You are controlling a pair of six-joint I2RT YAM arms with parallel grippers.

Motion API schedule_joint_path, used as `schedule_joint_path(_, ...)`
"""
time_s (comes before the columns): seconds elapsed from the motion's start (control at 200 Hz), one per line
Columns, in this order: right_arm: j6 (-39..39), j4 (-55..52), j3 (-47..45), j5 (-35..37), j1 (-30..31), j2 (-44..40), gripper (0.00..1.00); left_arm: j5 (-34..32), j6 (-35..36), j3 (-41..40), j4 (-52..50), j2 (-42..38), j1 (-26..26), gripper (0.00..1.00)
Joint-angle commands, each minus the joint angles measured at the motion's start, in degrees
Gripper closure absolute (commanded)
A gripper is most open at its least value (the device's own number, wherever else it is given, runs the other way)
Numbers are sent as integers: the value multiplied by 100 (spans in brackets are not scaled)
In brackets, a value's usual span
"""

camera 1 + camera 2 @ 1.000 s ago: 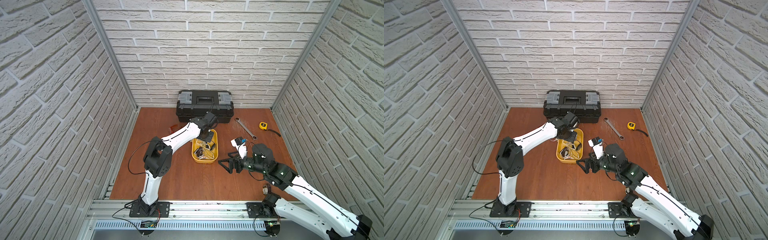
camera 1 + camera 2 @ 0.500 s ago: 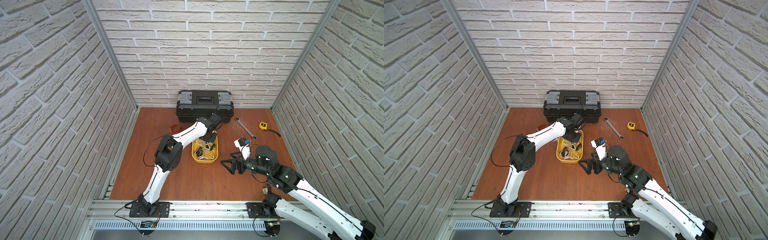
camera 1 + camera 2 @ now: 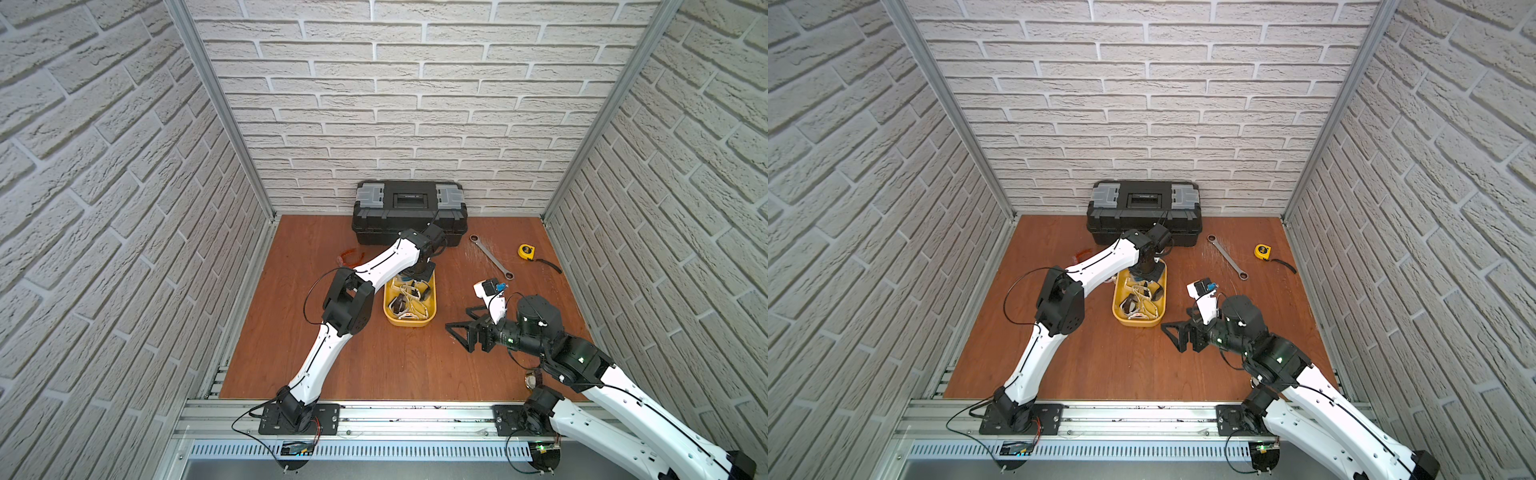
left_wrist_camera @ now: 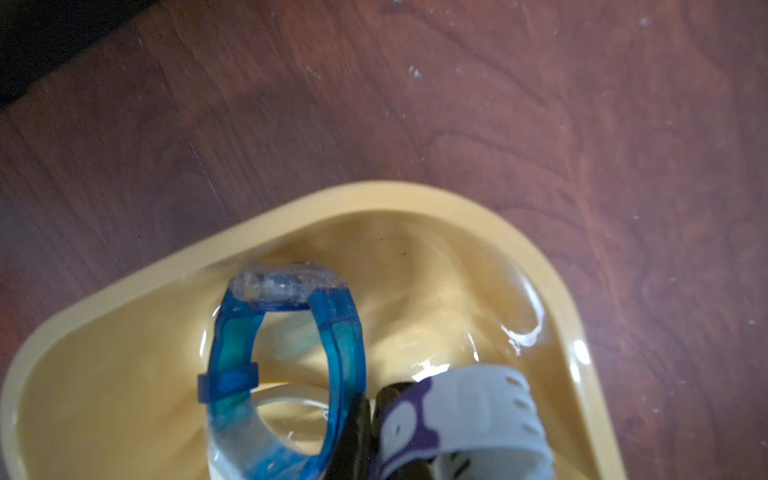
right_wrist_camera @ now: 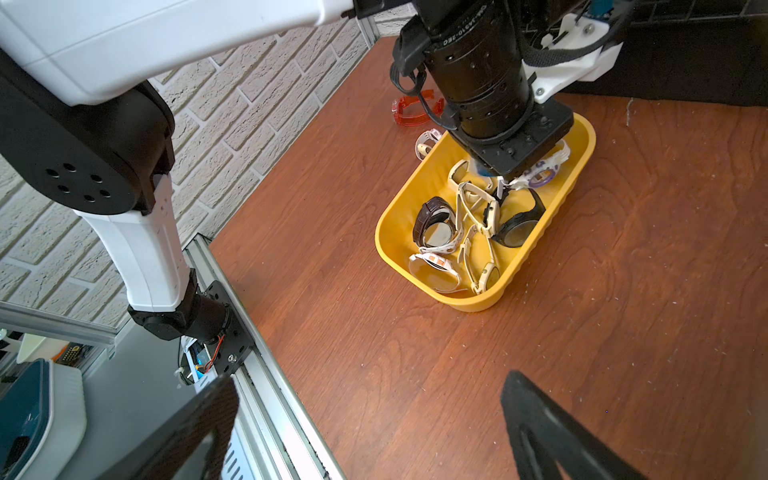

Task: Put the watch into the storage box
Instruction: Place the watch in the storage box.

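While left gripper clamps white-and-purple watch by looped strap, watch sits between jaws within far end of glossy yellow round-cornered box; right gripper spread wide, empty, near-right of box.

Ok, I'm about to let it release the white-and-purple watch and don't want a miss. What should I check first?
1. The white-and-purple watch is within the storage box rim: ok.
2. The left gripper is shut on it: ok.
3. The right gripper is open and away from the box: ok.
4. Watch low enough to touch the box floor: cannot tell.
5. Watch free of the blue strap beside it: cannot tell.
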Motion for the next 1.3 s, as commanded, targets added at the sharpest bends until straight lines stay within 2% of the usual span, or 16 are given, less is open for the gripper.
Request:
schedule_joint_path(0.0, -117, 64, -59, 75, 3, -67, 0, -177, -63, -154, -124, -109, 65, 90)
schedule_joint_path(0.21, -144, 80, -80, 78, 3, -37, 0, -93, -71, 111, -138, 94, 91, 86)
schedule_joint_path(0.39, -152, 73, -99, 99, 7, -47, 0, -94, -28, 676, -396, 388, 89, 71)
schedule_joint_path(0.46, -156, 65, -97, 109, 7, -54, 0, -99, -16, 663, -388, 306, 73, 65)
schedule_joint_path(0.725, -140, 144, -59, 64, 7, 17, 0, -253, -95, 285, -219, -395, 89, 56)
schedule_joint_path(0.825, -98, 219, -73, 30, 7, 35, 0, -311, -167, -41, -41, -873, 116, 53)
schedule_joint_path(0.93, -50, 299, -97, 6, 7, 59, 0, -297, -282, -567, 289, -1500, 211, 41)
schedule_joint_path(1.105, -20, 395, -92, -30, 8, 165, 0, 3, -446, -1638, 834, -2563, 453, 31)
schedule_joint_path(1.19, -10, 441, -83, -52, 7, 228, 0, 231, -645, -2402, 1197, -3128, 745, 27)
schedule_joint_path(1.295, 10, 495, -81, -76, 7, 282, 0, 548, -941, -3451, 1675, -3845, 1374, 25)
